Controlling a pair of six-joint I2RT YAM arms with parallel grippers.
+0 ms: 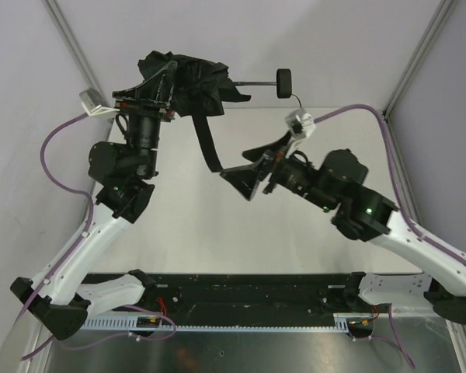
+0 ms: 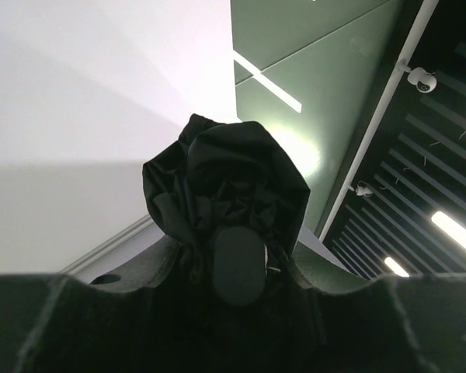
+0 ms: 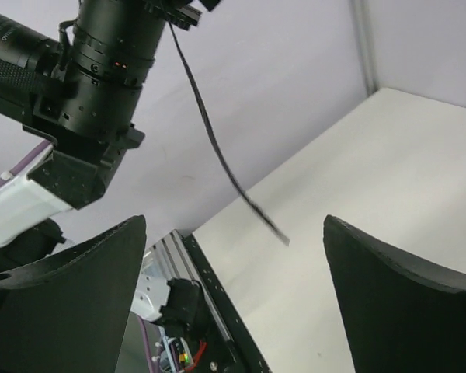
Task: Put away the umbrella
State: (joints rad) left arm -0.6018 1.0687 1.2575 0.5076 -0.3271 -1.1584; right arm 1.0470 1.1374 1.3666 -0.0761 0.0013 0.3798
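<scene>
Above the white table (image 1: 217, 241), by the far wall, the left gripper (image 1: 157, 92) clamps the bunched umbrella (image 1: 196, 81) aloft so its strap (image 1: 206, 144) hangs free, just left of the right gripper (image 1: 245, 169), whose jaws stand wide apart.

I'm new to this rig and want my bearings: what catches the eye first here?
A bunched black umbrella is held aloft at the far left by the left gripper, its handle sticking out to the right. A thin black strap dangles from it toward the right gripper, whose jaws stand wide open near the strap's loose end, holding nothing.
</scene>
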